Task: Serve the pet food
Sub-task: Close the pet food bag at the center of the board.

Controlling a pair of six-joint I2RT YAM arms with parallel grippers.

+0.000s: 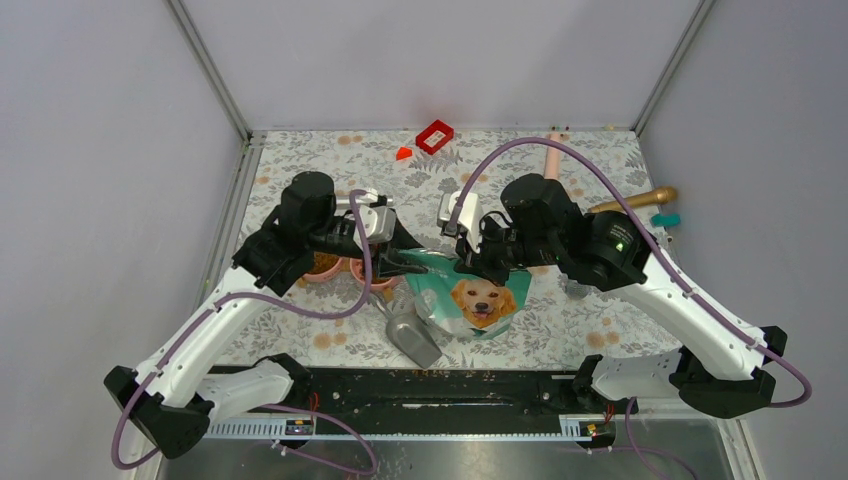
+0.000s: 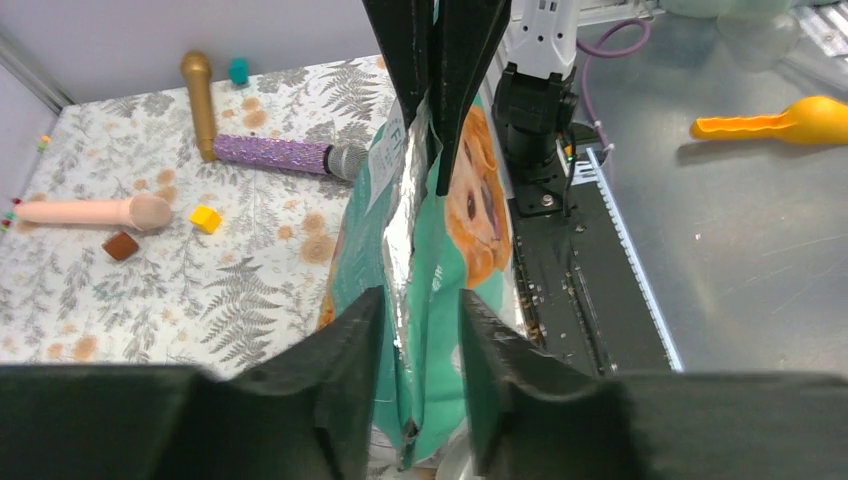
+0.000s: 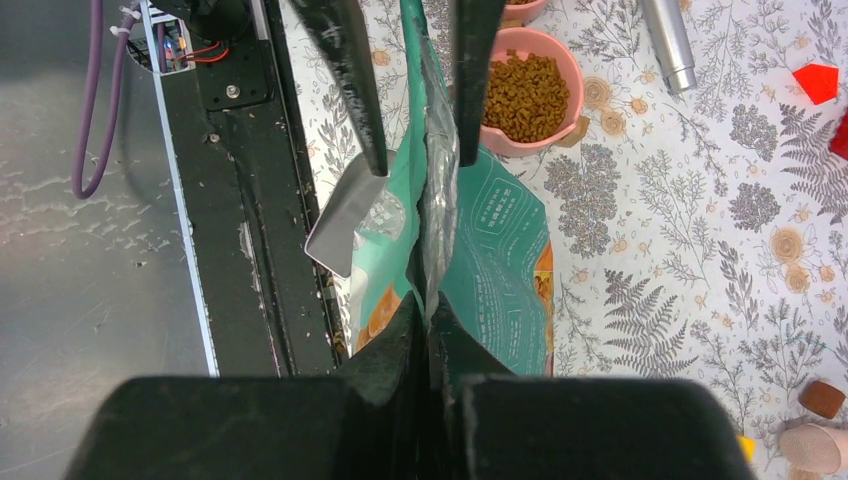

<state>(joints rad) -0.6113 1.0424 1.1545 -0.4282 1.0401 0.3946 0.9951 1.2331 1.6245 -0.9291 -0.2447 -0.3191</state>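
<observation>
The teal-and-white pouch point(image 1: 478, 300) with the golden dog's face hangs over the flowered mat, held at its top edge by my right arm. My right gripper point(image 3: 428, 305) is shut flat on one end of that edge. At the other end my left gripper point(image 2: 422, 300) is partly open around the pouch point(image 2: 430, 260), a pad clear of each side. The silver lining shows in the slightly parted mouth. Brown pet food kibble point(image 3: 525, 95) fills a pink bowl point(image 3: 572, 60) just beyond the pouch point(image 3: 490, 250).
A grey metal scoop point(image 1: 410, 335) lies under the pouch near the front rail. A second pink bowl point(image 1: 322, 266) sits to the left. Toy microphones point(image 2: 280, 155), a pink stick point(image 1: 551, 155), a metal cylinder point(image 3: 668, 45) and small coloured blocks point(image 1: 434, 136) are scattered behind.
</observation>
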